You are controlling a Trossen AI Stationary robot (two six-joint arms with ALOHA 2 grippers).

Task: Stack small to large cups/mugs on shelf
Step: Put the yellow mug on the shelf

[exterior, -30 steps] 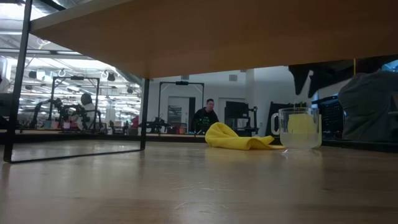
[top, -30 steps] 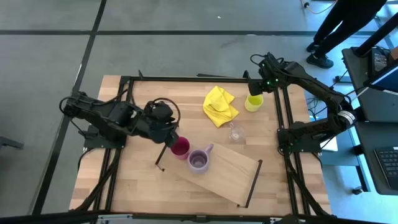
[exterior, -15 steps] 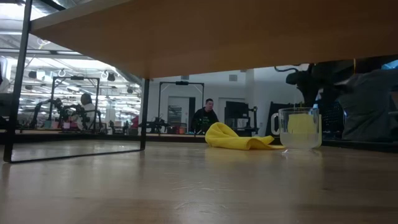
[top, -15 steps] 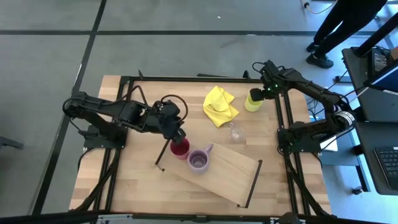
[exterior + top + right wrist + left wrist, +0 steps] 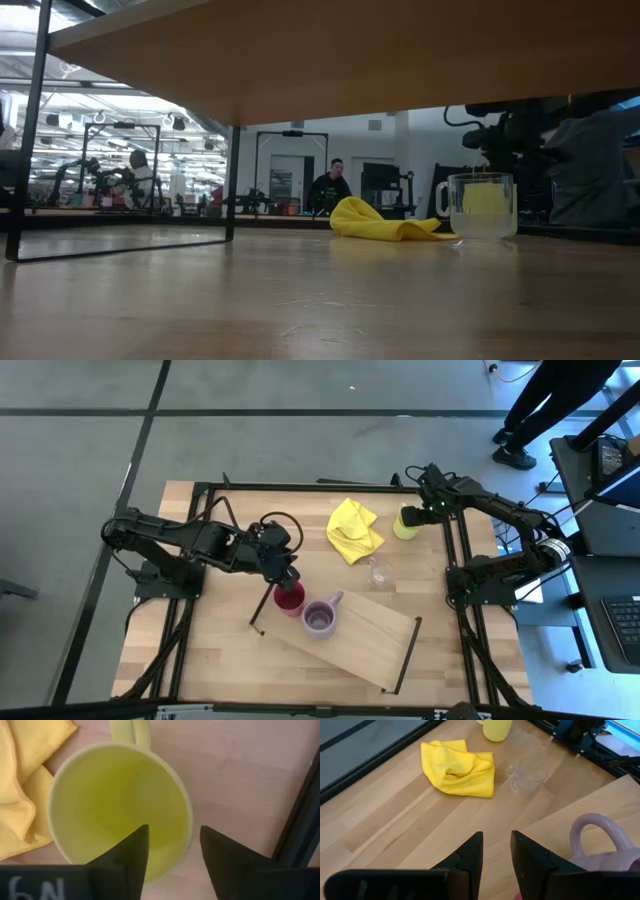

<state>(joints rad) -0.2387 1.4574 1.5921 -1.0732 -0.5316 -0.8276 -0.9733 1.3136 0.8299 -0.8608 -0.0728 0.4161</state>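
A grey floor crossed by dark lines surrounds the light-wood surface. At one side stands a person in dark trousers beside a desk with a keyboard. Across the room — a bright hall with black frames (ceiling lights glaring) — another person sits.

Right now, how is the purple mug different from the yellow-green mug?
The purple mug stands on the shelf, beside the red cup; the yellow-green mug stands on the bare tabletop near the yellow cloth. The right tool is over the yellow-green mug, one finger inside its rim and one outside; no tool is at the purple mug. The two differ in colour. Both stand upright, empty, each with a handle.
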